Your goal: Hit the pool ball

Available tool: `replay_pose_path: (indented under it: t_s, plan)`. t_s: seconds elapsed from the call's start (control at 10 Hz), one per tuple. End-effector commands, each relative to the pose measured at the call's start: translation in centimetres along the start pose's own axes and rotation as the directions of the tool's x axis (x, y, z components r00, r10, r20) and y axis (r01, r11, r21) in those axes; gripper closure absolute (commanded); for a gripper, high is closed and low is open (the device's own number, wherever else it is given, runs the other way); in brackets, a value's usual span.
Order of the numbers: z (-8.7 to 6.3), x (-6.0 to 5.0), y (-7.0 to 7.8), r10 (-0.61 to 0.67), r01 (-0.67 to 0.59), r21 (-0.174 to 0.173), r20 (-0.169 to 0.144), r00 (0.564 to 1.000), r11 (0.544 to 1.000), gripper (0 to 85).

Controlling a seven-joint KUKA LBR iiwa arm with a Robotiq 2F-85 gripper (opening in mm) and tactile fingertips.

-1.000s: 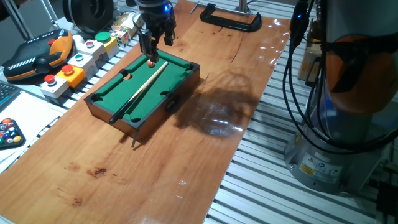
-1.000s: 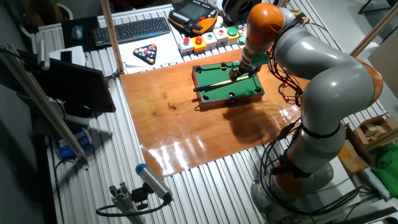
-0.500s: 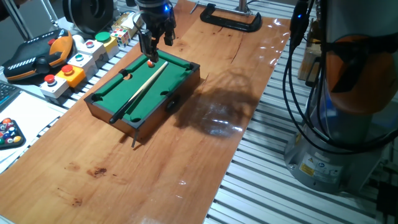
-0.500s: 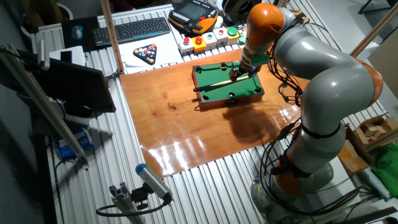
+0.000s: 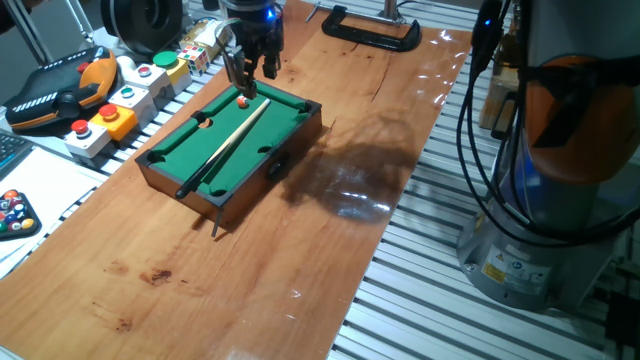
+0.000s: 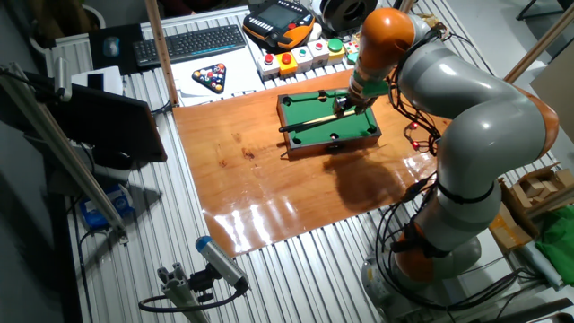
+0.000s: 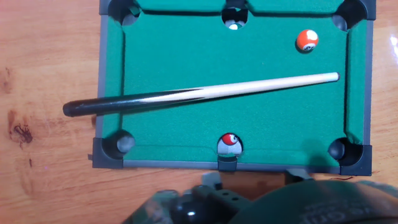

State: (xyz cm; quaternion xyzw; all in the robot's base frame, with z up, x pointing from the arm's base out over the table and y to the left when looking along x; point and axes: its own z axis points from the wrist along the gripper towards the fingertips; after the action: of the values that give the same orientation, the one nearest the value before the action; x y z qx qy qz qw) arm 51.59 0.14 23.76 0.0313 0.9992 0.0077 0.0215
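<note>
Small glossy orange-red pool ball with a white band (image 7: 306, 40) sits on the felt near a corner pocket, ahead of the tool and off to the upper right in hand view. In one fixed view it's just under the tool (image 5: 250, 72), not touching.

Thin wooden cue stick with a dark butt (image 7: 205, 93) lies diagonally across the miniature green-felt pool table (image 7: 367, 93). Its pale tip is near the ball, clear gap between them. A red-and-white ball (image 7: 229, 142) sits in the side pocket nearest the tool.

Change over the last second: tool fingers have closed slightly. Ball and cue haven't moved. So I read it as no strike yet, and the closing as wind-up or repositioning.

Tool fingers look spread, holding nothing. Cue isn't gripped, so any hit comes from a finger.

All of it sits on the orange-brown wooden table (image 5: 300, 260).
</note>
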Motion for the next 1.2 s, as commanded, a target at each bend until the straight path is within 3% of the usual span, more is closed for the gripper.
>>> replay_pose_path:
  t_s: [0.0,0.6,1.1]
  plan:
    - [0.0,0.0,0.0,0.000,0.000,0.000,0.000,1.000,1.000,84.3]
    - [0.9,-1.1,0.0,0.021,-0.021,0.005,-0.003,1.000,1.000,84.3]
    - [3.1,-2.8,0.7,0.077,-0.077,-0.017,-0.003,0.997,0.997,84.3]
